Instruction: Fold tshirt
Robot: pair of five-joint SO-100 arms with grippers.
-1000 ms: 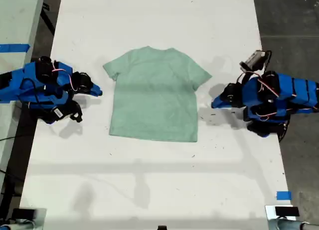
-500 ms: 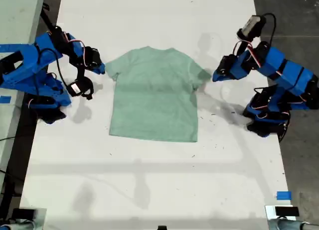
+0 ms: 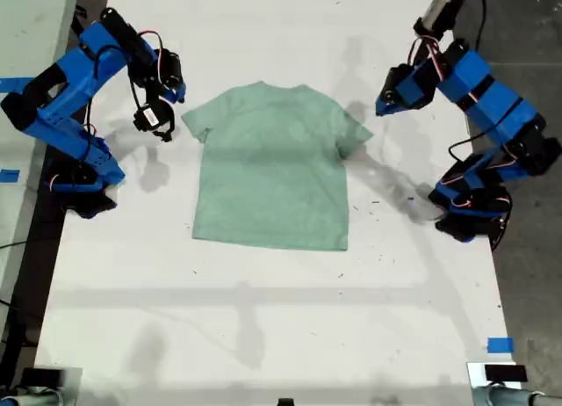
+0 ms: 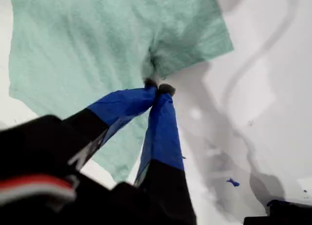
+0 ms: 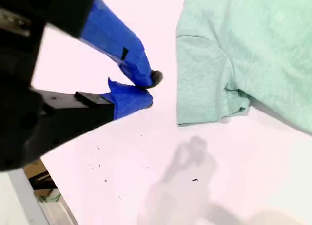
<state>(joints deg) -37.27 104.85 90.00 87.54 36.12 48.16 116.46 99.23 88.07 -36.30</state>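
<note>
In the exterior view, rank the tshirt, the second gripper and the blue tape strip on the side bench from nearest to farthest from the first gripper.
From my first gripper:
1. tshirt, its sleeve just beside the jaws.
2. my second gripper, across the tshirt, towards the exterior view's left.
3. blue tape strip, at the exterior view's far left edge.

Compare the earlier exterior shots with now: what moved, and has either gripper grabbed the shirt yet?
Both arms rose from the table edges and swung toward the tshirt's sleeves. My first gripper and my second gripper are shut on nothing. The tshirt stayed flat and unmoved.
</note>
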